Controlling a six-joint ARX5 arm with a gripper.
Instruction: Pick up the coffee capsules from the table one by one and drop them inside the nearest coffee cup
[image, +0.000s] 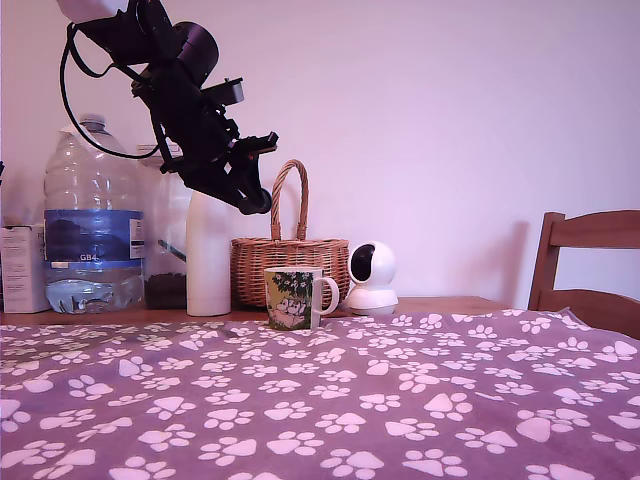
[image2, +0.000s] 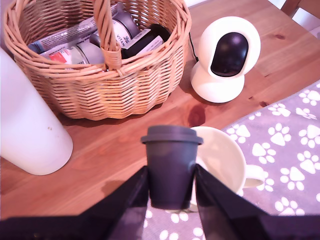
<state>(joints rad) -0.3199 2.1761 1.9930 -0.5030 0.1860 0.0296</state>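
We see the gripper (image2: 171, 192) closed on a dark grey coffee capsule (image2: 171, 162), its two black fingers (image2: 127, 200) pressing the capsule's tapered body from either side. The capsule stands upright between them, its wider flanged rim sitting above the fingertips and its narrow end down in the gap.

Directly beyond and below the held capsule lies the open mouth of the coffee cup (image2: 227, 155), cream inside; the capsule overlaps the cup's near rim in the wrist view, and the cup's handle pokes out past the finger on that side. The cup stands where the bare brown wood meets the purple cloth (image2: 295, 145) with white paw prints.

In the exterior view the gripper (image: 255, 200) hangs high in the air, well above the cup (image: 292, 298) and towards the exterior view's left of it; the capsule itself is too dark against the arm to pick out there.

Beyond the fingers sits a wicker basket (image2: 125, 85) holding packets and tubs, with a round white camera (image2: 225, 57) beside it and a tall white bottle (image2: 27, 125) on the other side. A large water bottle (image: 90, 215) and a wooden chair (image: 590, 270) show in the exterior view.
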